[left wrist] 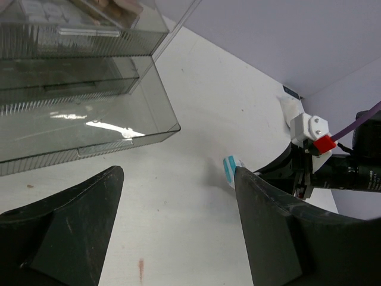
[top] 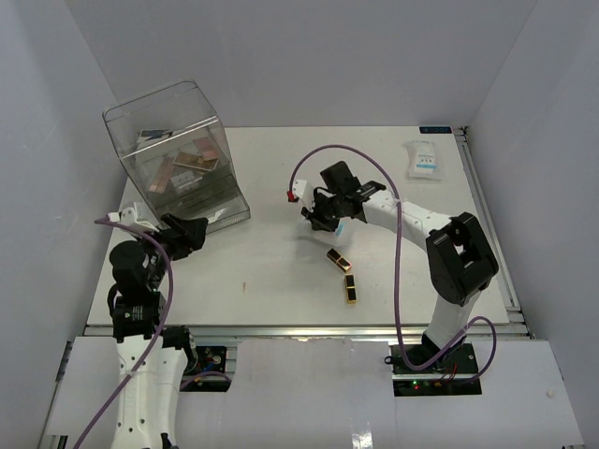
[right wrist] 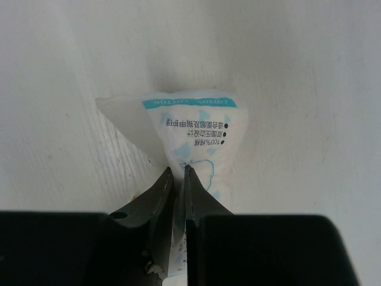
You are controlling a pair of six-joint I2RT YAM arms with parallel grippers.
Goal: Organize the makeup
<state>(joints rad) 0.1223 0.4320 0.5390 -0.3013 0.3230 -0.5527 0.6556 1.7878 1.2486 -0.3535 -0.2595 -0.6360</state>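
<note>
A white-blue sachet [right wrist: 193,128] is pinched by the closed right pincer [right wrist: 177,173], low above the tabletop [right wrist: 309,89]. The left pincer [left wrist: 177,179] is held open beside the clear box [top: 178,154]. A slow, straight lift is advised, so the slippery film is not lost.

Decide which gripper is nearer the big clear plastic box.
Left. The left gripper hangs close before the big clear plastic box; the right gripper is away to its right, shut on a white-blue plastic sachet.
</note>
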